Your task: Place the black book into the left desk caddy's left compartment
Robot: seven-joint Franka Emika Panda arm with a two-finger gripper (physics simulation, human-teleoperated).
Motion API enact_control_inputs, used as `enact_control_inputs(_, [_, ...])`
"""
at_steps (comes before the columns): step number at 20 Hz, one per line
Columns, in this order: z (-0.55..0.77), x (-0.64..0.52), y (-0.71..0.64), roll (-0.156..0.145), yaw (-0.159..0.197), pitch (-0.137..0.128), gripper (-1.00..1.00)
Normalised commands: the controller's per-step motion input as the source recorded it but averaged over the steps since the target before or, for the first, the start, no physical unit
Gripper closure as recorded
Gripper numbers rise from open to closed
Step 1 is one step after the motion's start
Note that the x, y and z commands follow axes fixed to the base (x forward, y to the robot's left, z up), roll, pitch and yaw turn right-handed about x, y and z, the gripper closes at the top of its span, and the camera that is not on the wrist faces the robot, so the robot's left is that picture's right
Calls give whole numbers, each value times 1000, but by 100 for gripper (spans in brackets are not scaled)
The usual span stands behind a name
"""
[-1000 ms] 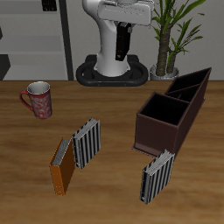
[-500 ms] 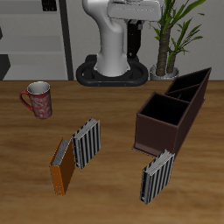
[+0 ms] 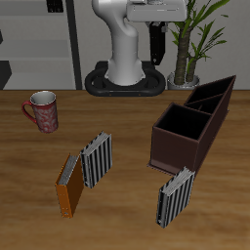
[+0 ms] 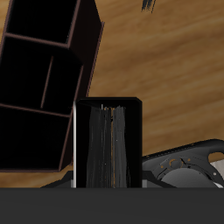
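My gripper [image 3: 158, 51] hangs high above the back of the table, next to the robot's base [image 3: 122, 78], and is shut on the black book [image 3: 158, 41], which hangs upright in it. In the wrist view the black book [image 4: 108, 144] fills the middle, its dark grey page edge facing the camera; the fingers themselves are hidden. The dark brown desk caddy [image 3: 174, 154] stands on the table below and nearer the front edge than the gripper, its compartments open upward. It also shows in the wrist view [image 4: 77, 52], beside the book.
A red mug [image 3: 43, 110] stands apart from the caddy. An orange-brown book [image 3: 68, 186] and a striped book [image 3: 97, 159] stand mid-table. Another striped book [image 3: 176, 197] stands just in front of the caddy. A potted plant [image 3: 190, 39] is behind the caddy.
The gripper with the black book has moved sideways along the back of the table, from in front of the robot's body toward the plant and the caddy's side.
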Motion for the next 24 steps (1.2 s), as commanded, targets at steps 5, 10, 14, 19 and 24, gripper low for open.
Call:
enact_control_inputs(5, [94,212,113,1,-32,-2,100])
enact_control_inputs(10, [29,139,130,-3,-40,12,100])
enact_control_inputs(14, [8,83,214,15,-21,12,100])
enact_control_inputs(19, [25,9,227,34,-9,-7,100])
enact_control_inputs(24, [-24,47,187,37,9,-2,100])
